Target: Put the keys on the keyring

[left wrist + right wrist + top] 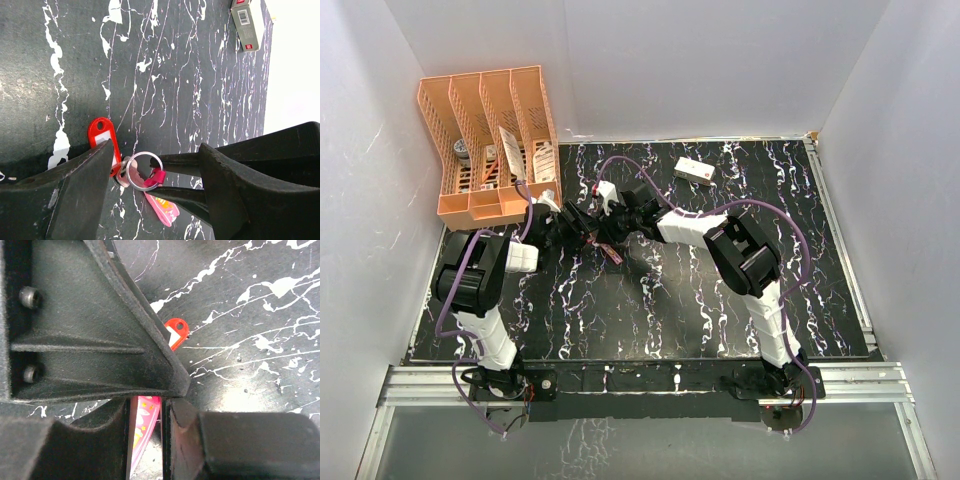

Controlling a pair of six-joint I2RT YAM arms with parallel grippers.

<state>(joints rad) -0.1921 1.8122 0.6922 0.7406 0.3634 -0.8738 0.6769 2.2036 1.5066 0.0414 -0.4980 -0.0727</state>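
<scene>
The keyring (144, 171) is a thin metal ring with a slim pink tag (162, 207) hanging from it, held just above the black marbled table. My right gripper (146, 410) reaches in from the right, shut on the ring at its pink strap; the tag (142, 427) shows between its fingers. The red-headed key (103, 142) and the pale metal key (121, 176) lie at the ring's left edge, touching or overlapping it. My left gripper (156, 157) is open, its wide fingers either side of the ring, the left one over the red key. In the top view both grippers meet mid-table (603, 225).
A white rectangular box with red marks (695, 171) lies at the back of the table, also in the left wrist view (248, 22). An orange slotted organizer (490, 145) stands at the back left, close to the left arm. White walls enclose the table.
</scene>
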